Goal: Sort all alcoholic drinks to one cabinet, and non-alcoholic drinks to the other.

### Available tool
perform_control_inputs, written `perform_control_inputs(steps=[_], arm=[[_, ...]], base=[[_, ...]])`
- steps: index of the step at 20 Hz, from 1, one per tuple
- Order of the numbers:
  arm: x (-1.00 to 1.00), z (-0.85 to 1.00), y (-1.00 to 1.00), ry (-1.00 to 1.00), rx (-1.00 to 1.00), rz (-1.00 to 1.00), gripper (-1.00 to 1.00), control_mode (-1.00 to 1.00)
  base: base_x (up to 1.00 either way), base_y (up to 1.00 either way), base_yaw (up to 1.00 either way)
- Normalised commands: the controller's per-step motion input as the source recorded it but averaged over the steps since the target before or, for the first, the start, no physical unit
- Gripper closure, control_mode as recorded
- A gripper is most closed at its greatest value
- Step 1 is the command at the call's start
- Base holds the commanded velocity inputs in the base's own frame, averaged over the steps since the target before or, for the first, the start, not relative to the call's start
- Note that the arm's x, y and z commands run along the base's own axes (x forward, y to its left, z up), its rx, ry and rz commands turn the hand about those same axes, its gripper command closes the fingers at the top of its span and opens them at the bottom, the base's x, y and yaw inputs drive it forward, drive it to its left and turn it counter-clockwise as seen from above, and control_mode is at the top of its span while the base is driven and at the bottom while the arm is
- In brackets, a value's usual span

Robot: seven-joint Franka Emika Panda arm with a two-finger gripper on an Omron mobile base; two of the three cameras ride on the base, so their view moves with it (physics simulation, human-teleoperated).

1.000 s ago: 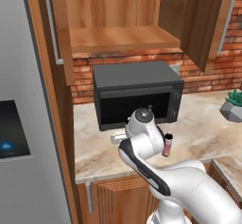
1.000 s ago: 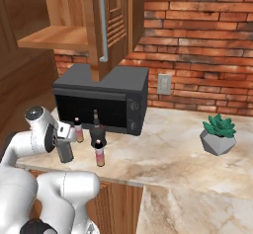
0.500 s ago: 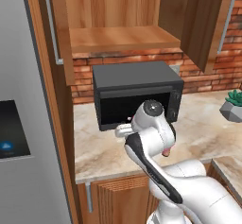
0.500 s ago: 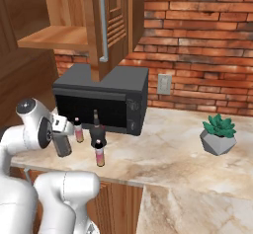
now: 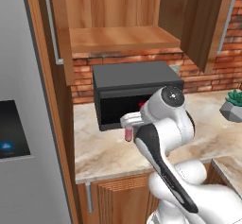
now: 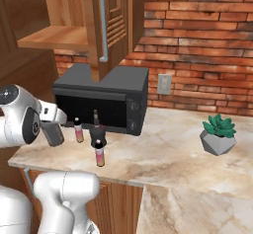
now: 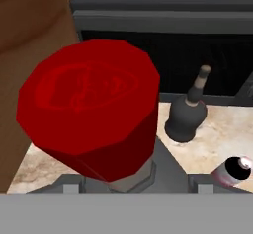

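Gripper: the gripper (image 6: 53, 135) hangs low over the desk (image 6: 168, 154), its span I cannot tell.
Red-capped bottle (image 7: 91, 107): directly under the hand (seemingly being grasped).
Dark bottle (image 6: 96, 130): before the microwave (image 6: 106, 97), between two pink bottles (image 6: 100, 153).
Cabinets: the narrow cabinet (image 5: 118, 36) is open above, ready.

Light is even and soft across all three views, bright enough to read every surface, with no clear single source. Shadows are faint: a dim patch lies under the wall cabinet (image 5: 118, 38) and beneath the microwave (image 6: 101, 97). The marble counter (image 6: 163, 154) shows no glare. Rendering is coarse (edges look slightly soft). In the hand view the red cap (image 7: 91, 99) looms large and blocky, faceted.
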Motion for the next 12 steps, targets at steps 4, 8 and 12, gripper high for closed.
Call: perform_control_inputs(steps=[4,8,12], arm=[[-0.44,1.00,0.01,-0.01,0.00,0.08,1.00,-1.00],[-0.36,1.00,0.00,-0.06,0.00,0.10,1.00,-1.00],[-0.04,1.00,0.04,-0.07,0.00,0.09,1.00,-1.00]], base=[[0.00,0.00,0.00],[0.00,0.00,0.00],[0.00,0.00,0.00]])
